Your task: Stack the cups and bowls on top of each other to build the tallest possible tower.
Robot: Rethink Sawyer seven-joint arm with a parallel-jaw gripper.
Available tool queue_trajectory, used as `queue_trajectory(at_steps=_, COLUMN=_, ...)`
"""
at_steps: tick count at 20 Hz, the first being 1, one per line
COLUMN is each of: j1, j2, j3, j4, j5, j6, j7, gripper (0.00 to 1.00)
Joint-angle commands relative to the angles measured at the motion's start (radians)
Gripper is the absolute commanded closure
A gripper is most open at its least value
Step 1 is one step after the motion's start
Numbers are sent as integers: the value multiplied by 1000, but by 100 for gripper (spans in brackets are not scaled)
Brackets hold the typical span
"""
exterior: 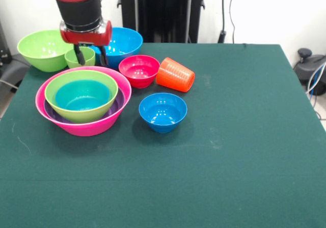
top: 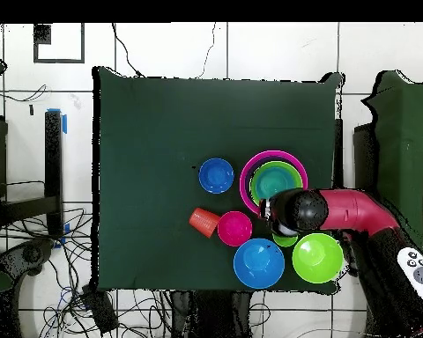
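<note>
Gripper (exterior: 90, 55) hangs over the green cup (exterior: 80, 58) near the table's (exterior: 239, 151) far left corner as the front camera sees it; its two dark fingers point down, spread, one in front of the cup and the other just outside its rim toward the big blue bowl. Whether they touch the rim I cannot tell. From overhead the arm (top: 338, 209) hides most of the cup (top: 285, 239).

Largest is the pink bowl (exterior: 81, 127), close to the left edge. Nested in it, upright, are a purple bowl (exterior: 115, 106), only its rim showing, then a green bowl (exterior: 76, 115), then a teal bowl (exterior: 82, 97) innermost.

A second green bowl (exterior: 42, 49) sits at the far left corner, overhanging the table's edge, just beside the cup. Big blue bowl (exterior: 124, 43) stands at the far edge, behind the gripper.

Red bowl (exterior: 139, 70) sits in front of the big blue one. Small blue bowl (exterior: 163, 111) stands apart, nearer the table's middle.

Orange cup (exterior: 175, 75) lies on its side, just beside the red bowl, its mouth toward that bowl.
</note>
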State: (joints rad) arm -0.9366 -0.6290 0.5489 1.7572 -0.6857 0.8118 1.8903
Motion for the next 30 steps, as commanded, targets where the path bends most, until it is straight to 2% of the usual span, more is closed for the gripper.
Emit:
queue_trajectory(at_steps=1, j1=24, j2=-90, j3=-22, j4=26, j5=-29, j6=112, j7=-170, gripper=0)
queue_trajectory(at_steps=11, j1=-1, j2=-162, j3=-36, j4=122, j5=-15, j6=117, j7=-142, gripper=0)
queue_trajectory(at_steps=24, j1=5, j2=-97, j3=-74, j4=193, j5=-39, j6=28, j7=-56, gripper=0)
queue_trajectory(at_steps=30, j1=14, j2=-61, j3=-90, j4=193, j5=-52, j6=-7, j7=-36, gripper=0)
